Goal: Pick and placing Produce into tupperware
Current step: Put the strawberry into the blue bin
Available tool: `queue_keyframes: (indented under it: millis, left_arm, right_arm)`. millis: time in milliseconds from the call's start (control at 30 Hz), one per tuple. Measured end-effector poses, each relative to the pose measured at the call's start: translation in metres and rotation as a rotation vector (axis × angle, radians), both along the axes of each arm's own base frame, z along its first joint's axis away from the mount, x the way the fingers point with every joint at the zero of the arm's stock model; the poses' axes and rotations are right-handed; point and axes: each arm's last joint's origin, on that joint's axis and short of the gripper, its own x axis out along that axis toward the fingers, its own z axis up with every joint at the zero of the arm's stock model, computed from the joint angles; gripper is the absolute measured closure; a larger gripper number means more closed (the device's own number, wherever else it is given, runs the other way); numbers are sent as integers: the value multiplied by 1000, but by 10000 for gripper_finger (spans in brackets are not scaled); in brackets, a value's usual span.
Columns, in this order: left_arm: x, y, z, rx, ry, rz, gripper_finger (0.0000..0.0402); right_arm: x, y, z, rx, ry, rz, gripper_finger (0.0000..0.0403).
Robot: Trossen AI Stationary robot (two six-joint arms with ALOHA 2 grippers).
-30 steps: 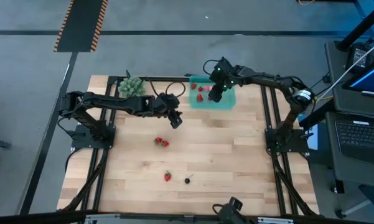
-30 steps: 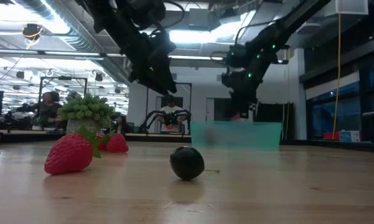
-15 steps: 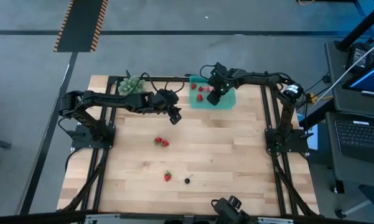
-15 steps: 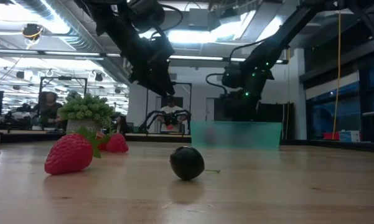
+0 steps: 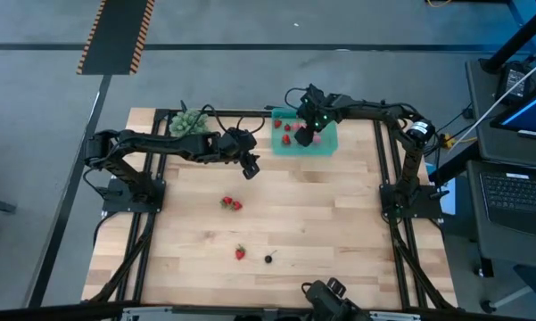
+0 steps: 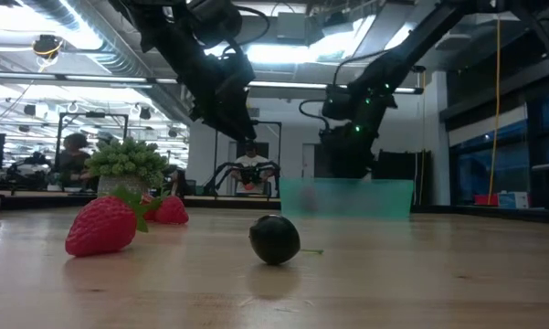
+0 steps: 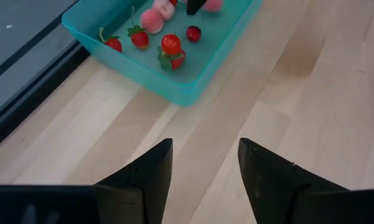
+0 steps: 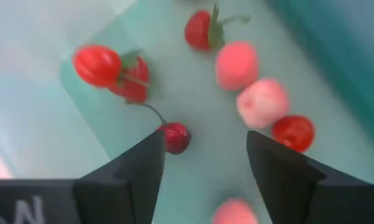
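**A:** Start from above. Where does everything sit?

**B:** The teal tupperware (image 5: 305,136) lies at the far edge of the table (image 5: 339,232), with several red and pink fruit pieces (image 5: 287,133) inside. The right gripper (image 5: 307,135) hangs over it. The left gripper (image 5: 250,168) is above bare wood, just beside the tray's near left corner. Two strawberries (image 5: 231,204) lie together mid-table; another strawberry (image 5: 240,253) and a dark berry (image 5: 268,259) lie near the front edge. A leafy green clump (image 5: 186,123) sits at the far left corner.

**A:** And at table height?

**B:** The dark berry (image 6: 275,239) is nearest, a big strawberry (image 6: 101,225) to one side, a second one (image 6: 170,210) behind it under the green clump (image 6: 128,159). The tray (image 6: 347,198) shows as a blurred teal wall farther back, with the right arm dipping behind its rim. People (image 6: 249,163) sit in the room beyond.

**A:** The left wrist camera?

**B:** Its fingers (image 7: 150,174) are spread apart with nothing between them, over the wood. The tray (image 7: 193,81) is ahead, holding strawberries (image 7: 171,50), pink pieces (image 7: 152,20) and a small dark red one (image 7: 193,33).

**A:** The right wrist camera?

**B:** Its fingers (image 8: 134,174) stand apart too, holding nothing, right over the tray floor (image 8: 205,162). A dark red cherry-like piece (image 8: 174,137) lies just beside one finger; pink pieces (image 8: 261,102) and red ones (image 8: 97,65) lie around.
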Motion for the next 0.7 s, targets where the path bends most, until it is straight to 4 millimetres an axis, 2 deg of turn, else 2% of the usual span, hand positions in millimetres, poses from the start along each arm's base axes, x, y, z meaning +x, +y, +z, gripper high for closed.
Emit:
queue_keyframes:
  millis: [167, 333, 500, 700]
  left_arm:
    - [-1, -1, -1, -5, 19, -1, 225]
    - [-2, -1, -2, -9, 22, 2, 225]
    - [-2, -1, -2, -10, 23, 3, 225]
    - [-2, -1, -2, -10, 23, 3, 225]
  right_arm:
    - [8, -6, 32, -2, 0, 6, 168]
    - [13, -1, 56, 9, 16, 28, 167]
    - [7, 17, 78, -4, 13, 77, 167]
    - [-9, 52, 114, -79, -76, 129, 167]
